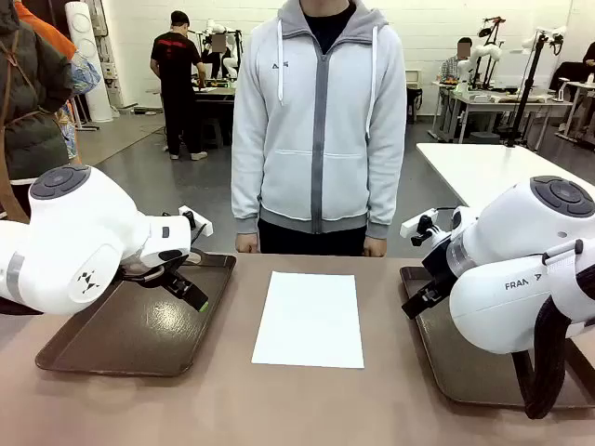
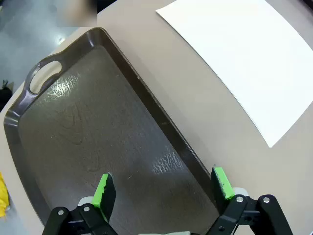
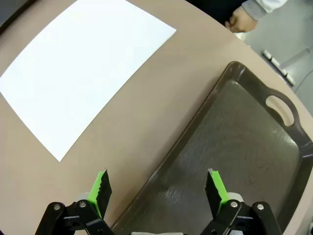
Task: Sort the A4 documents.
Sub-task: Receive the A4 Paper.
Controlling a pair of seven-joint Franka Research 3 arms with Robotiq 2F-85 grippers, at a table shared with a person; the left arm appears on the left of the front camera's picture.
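White A4 documents (image 1: 309, 319) lie flat on tan table (image 1: 223, 409), centre of frame, between two dark brown handled trays; single sheet or thin stack, cannot tell. Left tray (image 1: 112, 339) at lower left, bare. Right tray (image 1: 465, 372) at lower right, bare. Left gripper (image 2: 164, 183) hovers over left tray's inner edge, jaws spread wide, nothing held. Right gripper (image 3: 157, 183) straddles right tray's inner edge, likewise released, empty. Person's hand (image 1: 246, 243) rests at far table edge. Judgement: sorting not begun; all paper yet to reach trays.

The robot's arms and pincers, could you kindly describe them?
The left arm and right arm are rounded, glossy white with dark grey caps; the right carries a black cable. The left pincer and right pincer are black with green pads.
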